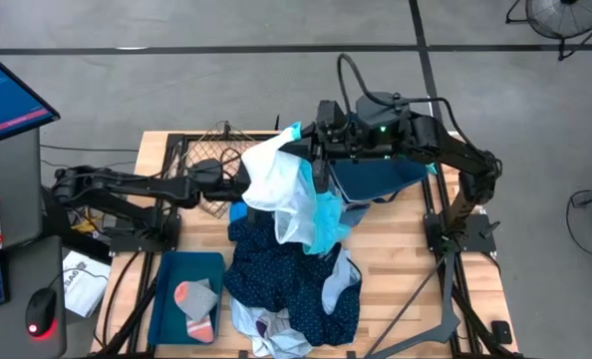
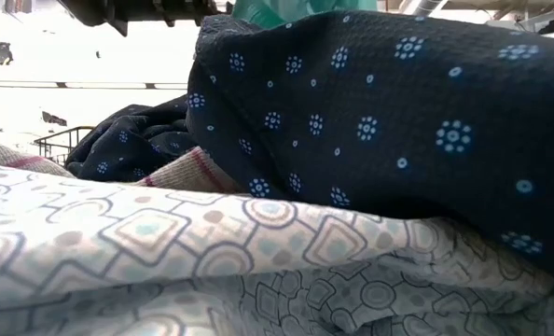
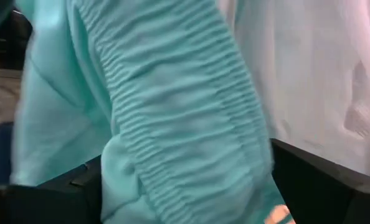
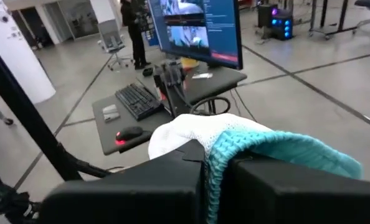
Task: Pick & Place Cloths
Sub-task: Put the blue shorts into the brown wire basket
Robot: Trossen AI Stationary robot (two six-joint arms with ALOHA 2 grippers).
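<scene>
1. The white cloth (image 1: 273,178) and the turquoise cloth (image 1: 328,221) hang together at centre frame, above the heap.
2. The right gripper's (image 1: 319,150) fingers are clamped tight on both.
3. The left gripper (image 1: 238,178), fingers spread wide, sits beside them holding nothing.
4. The navy dotted cloth (image 1: 286,269) covers the tabletop (image 1: 396,269) below.

A teal flat tray (image 1: 176,274) lies on the wooden table (image 1: 396,259), with a navy fabric bin (image 1: 376,181) nearby.
</scene>
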